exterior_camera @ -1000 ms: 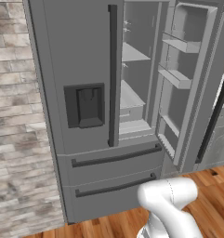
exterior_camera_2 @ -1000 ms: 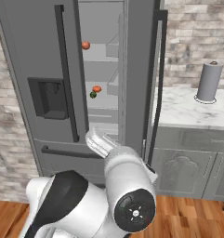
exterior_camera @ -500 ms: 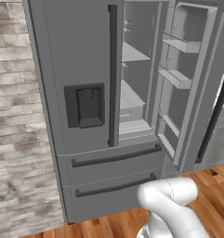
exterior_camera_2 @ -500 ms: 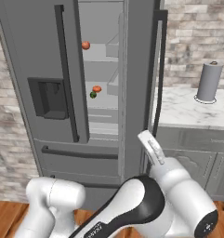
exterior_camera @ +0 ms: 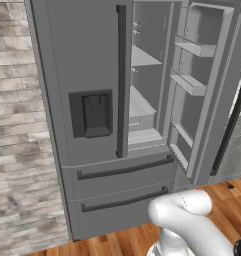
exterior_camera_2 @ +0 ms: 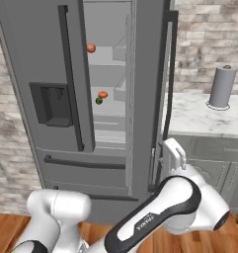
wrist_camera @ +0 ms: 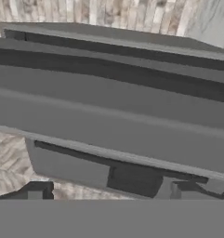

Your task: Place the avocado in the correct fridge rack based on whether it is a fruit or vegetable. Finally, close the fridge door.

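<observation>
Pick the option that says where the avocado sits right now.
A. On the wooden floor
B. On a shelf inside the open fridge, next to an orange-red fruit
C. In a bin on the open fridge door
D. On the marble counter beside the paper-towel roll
B. In the right base view the dark green avocado rests on a fridge shelf just below and beside an orange-red fruit, inside the open fridge compartment.

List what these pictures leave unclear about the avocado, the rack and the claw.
- Avocado: right base view, too small to tell whether it touches the orange fruit.
- Rack: left base view, the left door hides most of the shelves.
- Claw: hand view, both fingertips show, wide apart; it is clearly open.
</observation>
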Robot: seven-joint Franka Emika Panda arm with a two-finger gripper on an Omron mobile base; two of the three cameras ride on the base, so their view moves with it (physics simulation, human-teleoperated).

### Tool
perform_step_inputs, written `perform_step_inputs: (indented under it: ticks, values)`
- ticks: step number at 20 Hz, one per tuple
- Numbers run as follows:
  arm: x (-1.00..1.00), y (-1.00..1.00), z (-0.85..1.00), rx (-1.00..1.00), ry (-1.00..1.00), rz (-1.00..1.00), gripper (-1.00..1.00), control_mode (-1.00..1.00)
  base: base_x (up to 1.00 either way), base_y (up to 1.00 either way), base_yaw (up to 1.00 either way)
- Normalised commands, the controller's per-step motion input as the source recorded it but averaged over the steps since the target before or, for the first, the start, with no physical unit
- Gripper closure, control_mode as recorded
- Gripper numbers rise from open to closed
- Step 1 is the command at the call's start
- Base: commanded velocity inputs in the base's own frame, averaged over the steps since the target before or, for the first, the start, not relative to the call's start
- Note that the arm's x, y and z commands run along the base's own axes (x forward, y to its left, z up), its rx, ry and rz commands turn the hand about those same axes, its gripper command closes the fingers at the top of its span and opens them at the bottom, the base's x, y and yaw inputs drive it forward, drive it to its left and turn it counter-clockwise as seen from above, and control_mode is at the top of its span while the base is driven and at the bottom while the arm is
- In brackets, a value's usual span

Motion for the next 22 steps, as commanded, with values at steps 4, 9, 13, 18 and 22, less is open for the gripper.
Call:
perform_step_inputs:
  ticks: [4,9,13,18,22]
  values:
    - [0.81,-0.23,-0.31,0.14,0.03,0.16,-1.0,-1.0,0.0,0.0,0.0]
    - [0.74,-0.32,-0.24,0.14,0.04,0.17,-1.0,-1.0,0.0,0.0,0.0]
    - [0.65,-0.48,-0.22,0.11,0.05,0.18,-1.0,-1.0,0.0,0.0,0.0]
    - [0.55,-0.42,-0.28,0.08,0.03,0.17,-1.0,-1.0,0.0,0.0,0.0]
    - [0.65,-0.02,-0.39,0.01,0.04,0.12,-1.0,-1.0,0.0,0.0,0.0]
